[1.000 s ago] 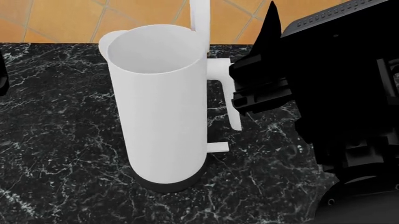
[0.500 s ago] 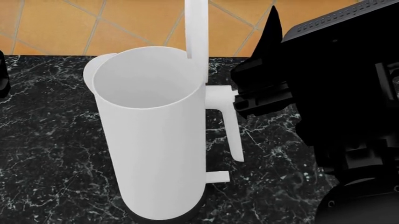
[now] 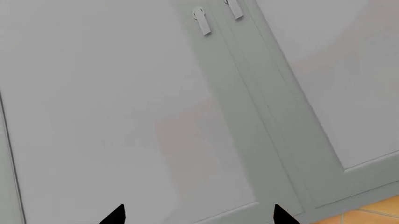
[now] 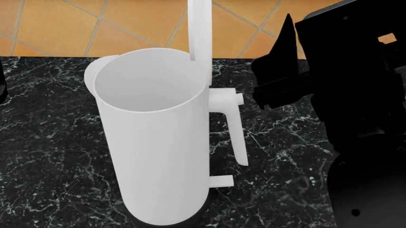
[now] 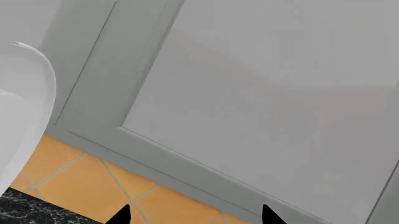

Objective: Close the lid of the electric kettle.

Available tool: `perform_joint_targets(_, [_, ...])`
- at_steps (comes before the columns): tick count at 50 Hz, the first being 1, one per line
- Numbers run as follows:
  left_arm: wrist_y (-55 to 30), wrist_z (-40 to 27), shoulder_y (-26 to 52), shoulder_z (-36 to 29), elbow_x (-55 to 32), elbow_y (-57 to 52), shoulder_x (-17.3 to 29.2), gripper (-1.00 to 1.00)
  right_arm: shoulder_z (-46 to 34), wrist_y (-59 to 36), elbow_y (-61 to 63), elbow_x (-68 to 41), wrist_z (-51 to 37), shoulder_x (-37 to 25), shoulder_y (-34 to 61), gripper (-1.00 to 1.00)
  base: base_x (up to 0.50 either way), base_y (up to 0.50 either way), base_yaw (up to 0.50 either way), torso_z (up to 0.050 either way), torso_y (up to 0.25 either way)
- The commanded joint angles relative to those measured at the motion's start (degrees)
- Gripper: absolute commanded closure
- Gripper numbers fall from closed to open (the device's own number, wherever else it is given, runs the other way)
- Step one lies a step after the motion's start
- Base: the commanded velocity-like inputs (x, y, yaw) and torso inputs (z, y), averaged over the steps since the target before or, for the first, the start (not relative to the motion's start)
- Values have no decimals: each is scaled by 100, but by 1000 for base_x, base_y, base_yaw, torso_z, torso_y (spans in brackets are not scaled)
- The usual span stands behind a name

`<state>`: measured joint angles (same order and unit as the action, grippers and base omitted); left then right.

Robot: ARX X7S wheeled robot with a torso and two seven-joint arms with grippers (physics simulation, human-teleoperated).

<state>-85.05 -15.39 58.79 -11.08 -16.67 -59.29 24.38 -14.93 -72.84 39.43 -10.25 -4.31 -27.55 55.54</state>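
The electric kettle is a tall white cylinder standing on the black marble counter, with its mouth open. Its lid stands upright, seen edge-on above the handle. In the right wrist view the lid is a white curved shape at the picture's edge. My right gripper is just right of the handle's top and the lid, not touching them. Its fingertips are spread with nothing between them. My left gripper is open and empty, facing grey cabinet doors.
An orange tiled wall rises behind the counter. Grey cabinet doors hang above the tiles. My right arm's black bulk fills the right side of the head view.
The head view first shifted, so the kettle sits lower and closer. My right gripper has since moved right and a little up, opening a gap to the handle. The lid stays upright.
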Motion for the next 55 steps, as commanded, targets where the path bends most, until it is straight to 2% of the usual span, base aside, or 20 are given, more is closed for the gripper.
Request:
perform_joint_targets(1, [276, -4, -119, 184, -229, 45, 4, -100, -137, 890, -1463, 181, 248, 186, 76, -100, 0, 0, 0, 0, 0])
perform_joint_targets(25, [457, -237, -353, 352, -539, 89, 217, -100, -674, 435, -1540, 106, 523, 342, 1107, -100, 0, 0, 0, 0, 0])
perform_joint_targets(32, [736, -325, -512, 266, -505, 218, 272, -100, -833, 264, -1457, 81, 587, 387, 1360, -100, 0, 0, 0, 0, 0])
perform_joint_targets(55, [665, -400, -630, 571, -780, 59, 417, -100, -1138, 33, -1403, -82, 729, 592, 1543, -100, 0, 0, 0, 0, 0])
